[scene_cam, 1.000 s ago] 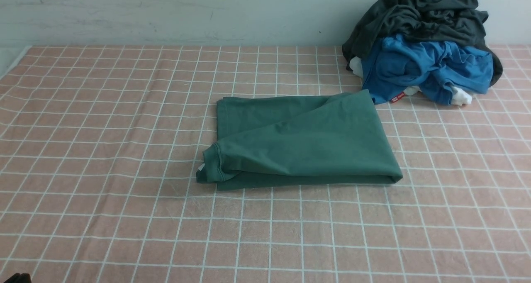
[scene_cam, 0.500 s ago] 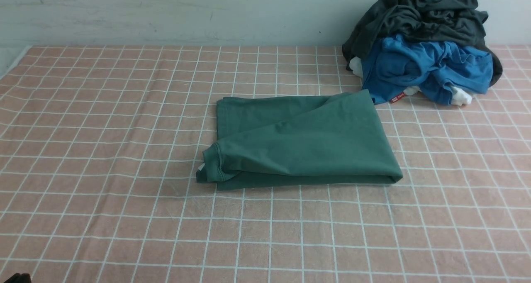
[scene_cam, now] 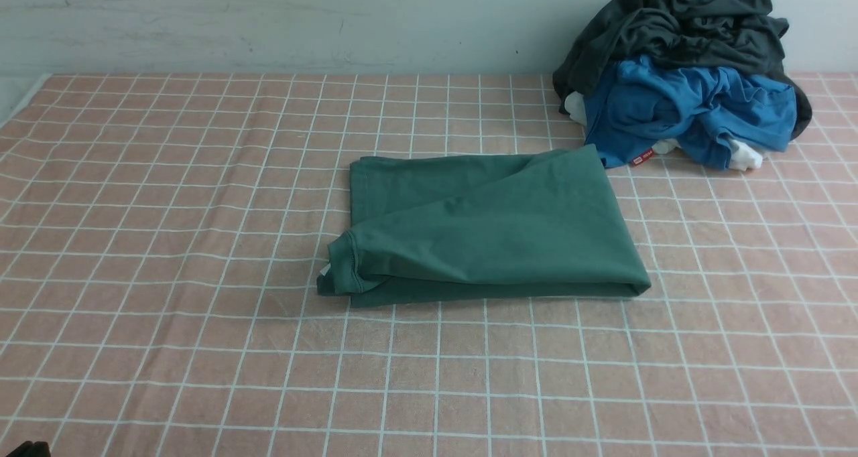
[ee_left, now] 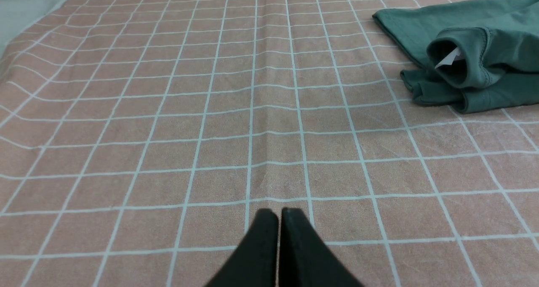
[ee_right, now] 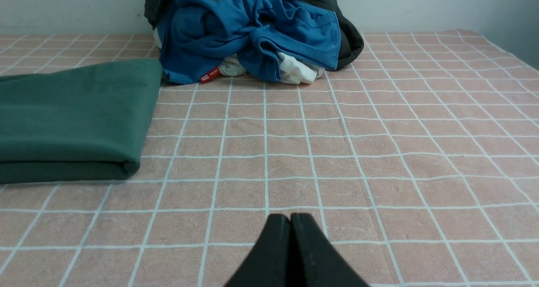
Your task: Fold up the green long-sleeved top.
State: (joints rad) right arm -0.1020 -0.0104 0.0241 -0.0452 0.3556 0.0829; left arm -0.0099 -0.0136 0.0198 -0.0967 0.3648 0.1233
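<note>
The green long-sleeved top lay folded into a flat, roughly rectangular bundle near the middle of the pink checked cloth that covered the table. Its thick folded edge faced me, and on my left end the ribbed neck opening curled upward with a white label tucked inside it. The far right corner of the bundle reached close to the clothes heap at the back right, where a bright blue garment sat under a dark grey-black one, with bits of white fabric poking out beneath and a small red tag hanging at the blue one's lower edge.

My left gripper had its two black fingers pressed together, with nothing between them — it hovered low over bare cloth, well apart from the top, which showed off to one side in the left wrist view. My right gripper was likewise pressed closed on nothing, over bare cloth on the right side of the table, with the top's folded right end near it but not touching and the heap straight ahead against the pale wall. In the front view neither gripper could be made out; only a small dark shape showed at the lower left corner, and I could not tell what it was.
</note>
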